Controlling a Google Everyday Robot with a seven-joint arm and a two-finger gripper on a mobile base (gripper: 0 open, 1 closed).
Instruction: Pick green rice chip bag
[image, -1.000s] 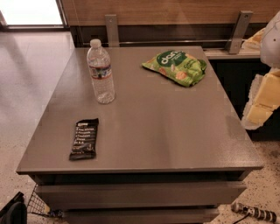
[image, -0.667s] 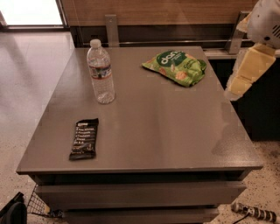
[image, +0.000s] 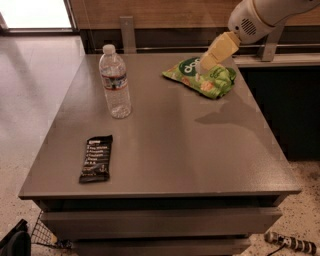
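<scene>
The green rice chip bag (image: 202, 78) lies crinkled on the far right part of the grey table (image: 165, 145), its dark green round logo facing up. My gripper (image: 202, 67) comes in from the upper right on a white and cream arm (image: 250, 20). It hangs well above the bag, over its middle, and covers part of the logo. It does not touch the bag.
A clear water bottle (image: 115, 82) stands upright at the table's far left. A small black snack bar wrapper (image: 96, 158) lies flat near the front left edge. A wooden wall and metal rail run behind the table. The table's right edge drops off to a dark cabinet.
The arm has swung in from beyond the table's right edge and now hangs over the chip bag. The bag, bottle and wrapper have not moved.
</scene>
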